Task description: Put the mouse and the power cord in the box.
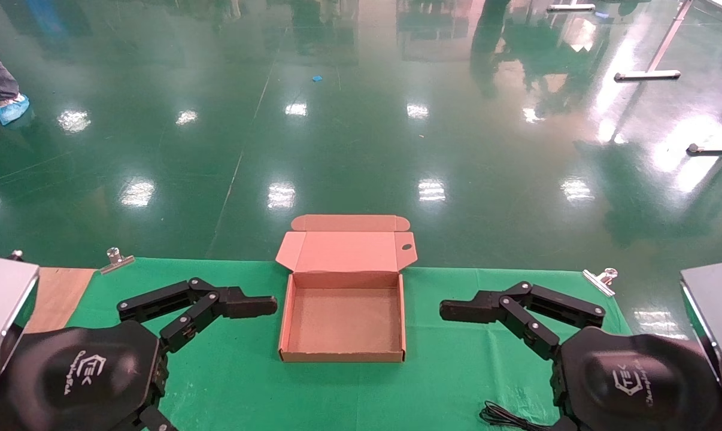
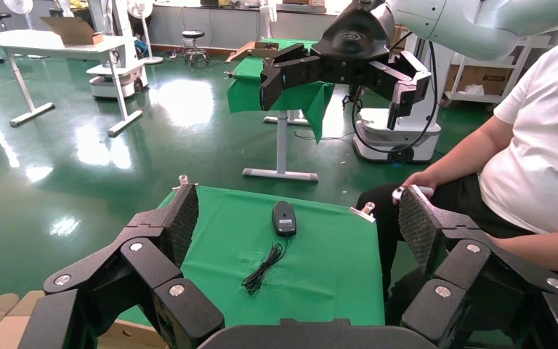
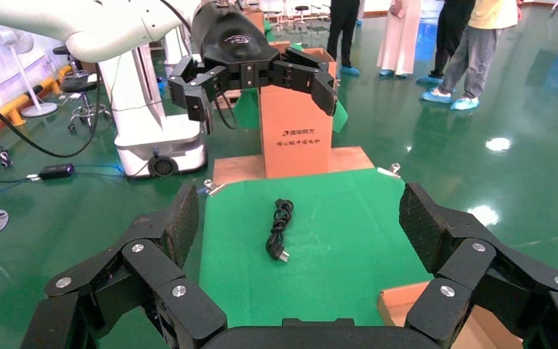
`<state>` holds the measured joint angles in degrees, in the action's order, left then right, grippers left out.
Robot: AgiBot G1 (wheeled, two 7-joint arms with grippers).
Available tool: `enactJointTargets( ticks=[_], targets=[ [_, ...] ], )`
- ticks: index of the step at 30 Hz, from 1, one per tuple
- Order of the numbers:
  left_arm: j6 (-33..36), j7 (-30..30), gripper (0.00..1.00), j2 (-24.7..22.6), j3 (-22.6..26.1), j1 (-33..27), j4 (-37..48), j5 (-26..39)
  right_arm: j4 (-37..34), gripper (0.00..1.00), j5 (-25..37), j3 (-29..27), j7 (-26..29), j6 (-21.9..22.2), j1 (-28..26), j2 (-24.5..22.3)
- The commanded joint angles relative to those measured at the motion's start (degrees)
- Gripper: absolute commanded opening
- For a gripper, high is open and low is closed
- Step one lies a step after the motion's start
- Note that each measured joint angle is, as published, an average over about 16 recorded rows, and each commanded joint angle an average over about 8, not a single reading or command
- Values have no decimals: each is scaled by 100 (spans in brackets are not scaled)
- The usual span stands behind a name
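The box [image 1: 343, 353] lies open and empty at the middle of the green cloth, its lid folded back. My left gripper [image 2: 299, 218] hovers open on the box's left, its far finger [image 1: 247, 305] pointing at the box. Beyond it, in the left wrist view, the mouse [image 2: 284, 217] lies on the cloth's right side with its thin cable [image 2: 263, 267] coiled beside it. My right gripper [image 3: 299, 218] hovers open on the box's right, far finger [image 1: 469, 310] toward the box. The power cord [image 3: 280, 229] lies bundled on the cloth's left side. A box corner [image 3: 407, 302] shows there too.
Metal clips [image 1: 118, 260] [image 1: 600, 278] pin the cloth at the far corners. Grey blocks [image 1: 2, 311] [image 1: 714, 317] flank the table. A tall cardboard carton [image 3: 296, 116] stands past the left end. A seated person [image 2: 538, 145] is close to the mouse's side.
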<state>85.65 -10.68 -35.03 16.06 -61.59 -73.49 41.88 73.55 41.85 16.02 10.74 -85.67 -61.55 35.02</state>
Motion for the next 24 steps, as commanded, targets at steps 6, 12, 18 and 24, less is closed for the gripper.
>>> enactJointTargets(
  ticks=[6, 12, 18, 24],
  targets=[
    [0, 0, 100, 0, 0, 0, 0, 0, 0, 100, 0, 0, 0, 0, 0, 0],
    [0, 0, 100, 0, 0, 0, 0, 0, 0, 100, 0, 0, 0, 0, 0, 0],
    [0, 0, 100, 0, 0, 0, 0, 0, 0, 100, 0, 0, 0, 0, 0, 0],
    [0, 0, 100, -4, -1, 1, -1, -5, -5, 100, 7, 10, -4, 8, -7, 9]
  ],
)
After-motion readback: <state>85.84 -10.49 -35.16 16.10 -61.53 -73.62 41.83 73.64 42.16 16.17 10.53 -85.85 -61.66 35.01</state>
